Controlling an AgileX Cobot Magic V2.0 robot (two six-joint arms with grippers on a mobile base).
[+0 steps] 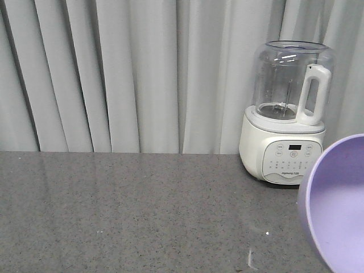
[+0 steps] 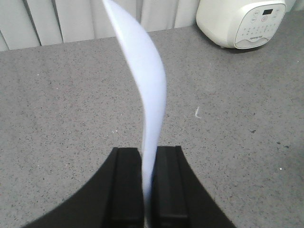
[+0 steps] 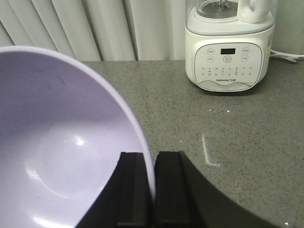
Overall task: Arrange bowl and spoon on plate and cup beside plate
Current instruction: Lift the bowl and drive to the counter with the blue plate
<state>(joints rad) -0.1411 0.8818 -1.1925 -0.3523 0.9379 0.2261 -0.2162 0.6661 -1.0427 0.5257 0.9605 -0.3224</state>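
Bowl point(image 3: 61, 152): lavender, glossy. It fills the lower left of the right wrist view, tilted with its hollow towards the camera. In the front view point(image 1: 341, 199) it enters from the lower right edge, and whether it touches anything below cannot be told

Right gripper point(image 3: 153, 159): black, at bottom centre of its own view. The jaws pinch the bowl's rim, one of the fingers point(image 3: 171, 190) lying outside the wall and the other inside

Plate point(image 2: 151, 80): pale blue, slightly blurred. It is seen edge-on as a thin curved band rising from bottom centre to the top of the left wrist view

Left gripper point(image 2: 148, 156): black. The jaws are pressed onto the plate's rim, with a finger on either face

Countertop point(image 1: 142, 210): grey, speckled, spanning the lower half of the front view

Blender point(image 1: 284, 114): white base with a button panel, clear jug and white handle. It stands on the countertop at the right of the front view

Curtain point(image 1: 142, 74): pale grey, pleated, behind the countertop

Mark point(image 3: 206, 149): a short white streak on the countertop, just right of the right gripper
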